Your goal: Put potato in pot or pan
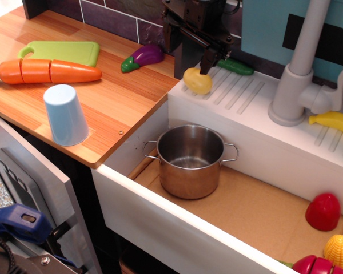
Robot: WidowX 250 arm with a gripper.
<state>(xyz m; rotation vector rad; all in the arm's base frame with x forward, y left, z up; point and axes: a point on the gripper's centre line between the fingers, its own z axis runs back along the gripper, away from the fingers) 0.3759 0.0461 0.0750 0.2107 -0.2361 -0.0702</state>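
The potato (197, 80), a small pale-yellow oval, lies on the white ridged drainboard (240, 94) at its left end. The pot (190, 160), shiny steel with two loop handles, stands upright and empty in the sink basin below the potato. My black gripper (188, 57) hangs just above and behind the potato with its jaws open. Its right fingertip (207, 65) is down at the potato's upper right edge, and the left finger is partly lost against the dark wall. Nothing is held.
A light-blue cup (65, 115) stands upside down on the wooden counter, with a carrot (48, 71), a green cutting board (63, 51) and an eggplant (143, 57) behind it. A green cucumber (232, 65), grey faucet (300, 74) and banana (335, 123) are on the drainboard. Red and yellow toy fruits (326, 228) lie in the sink.
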